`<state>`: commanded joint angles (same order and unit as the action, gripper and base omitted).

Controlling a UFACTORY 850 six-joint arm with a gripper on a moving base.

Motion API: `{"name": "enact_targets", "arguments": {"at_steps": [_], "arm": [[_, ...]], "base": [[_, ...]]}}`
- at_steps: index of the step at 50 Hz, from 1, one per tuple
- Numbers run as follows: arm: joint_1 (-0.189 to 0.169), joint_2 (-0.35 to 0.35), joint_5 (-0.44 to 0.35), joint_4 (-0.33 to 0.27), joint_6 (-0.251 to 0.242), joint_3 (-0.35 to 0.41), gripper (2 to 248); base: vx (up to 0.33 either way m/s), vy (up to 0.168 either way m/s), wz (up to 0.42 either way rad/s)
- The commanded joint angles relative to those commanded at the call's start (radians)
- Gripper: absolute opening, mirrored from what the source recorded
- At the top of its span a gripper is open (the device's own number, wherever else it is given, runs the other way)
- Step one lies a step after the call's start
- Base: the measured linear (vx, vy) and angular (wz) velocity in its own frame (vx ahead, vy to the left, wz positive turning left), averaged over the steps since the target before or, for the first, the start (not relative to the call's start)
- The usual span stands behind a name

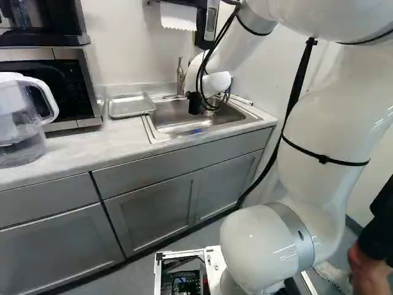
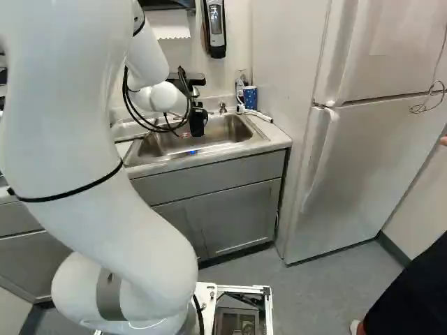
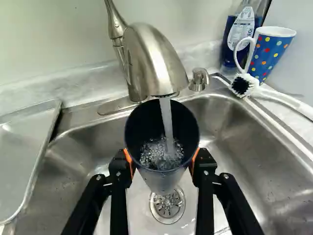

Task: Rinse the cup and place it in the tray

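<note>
In the right base view my gripper (image 2: 198, 120) is over the sink, its fingertips too small to make out. The wrist view shows the gripper (image 3: 162, 164) shut on a dark cup (image 3: 164, 177), an orange pad on each side. Water from the faucet (image 3: 155, 58) runs into the cup, where it bubbles. The cup's mouth is tilted toward the camera, above the sink drain (image 3: 167, 204). Beside the sink (image 3: 244, 142) lies the metal tray (image 3: 19, 152), also on the counter in the left base view (image 1: 130, 105).
A dotted mug (image 3: 272, 53), a blue bottle (image 3: 239, 36) and a white scrub brush (image 3: 279, 96) are by the sink's edge. A water pitcher (image 1: 21, 123) and a microwave (image 1: 55, 83) stand on the counter, a fridge (image 2: 349, 139) beside it.
</note>
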<state>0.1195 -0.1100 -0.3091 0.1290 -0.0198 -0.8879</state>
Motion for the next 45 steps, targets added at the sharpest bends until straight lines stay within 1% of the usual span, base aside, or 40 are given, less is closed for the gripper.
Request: {"name": "enact_targets", "arguments": {"at_steps": [45], "arm": [[0.0, 0.0, 0.0, 0.0, 0.0, 0.0, 124]], "base": [[0.0, 0.0, 0.0]]}}
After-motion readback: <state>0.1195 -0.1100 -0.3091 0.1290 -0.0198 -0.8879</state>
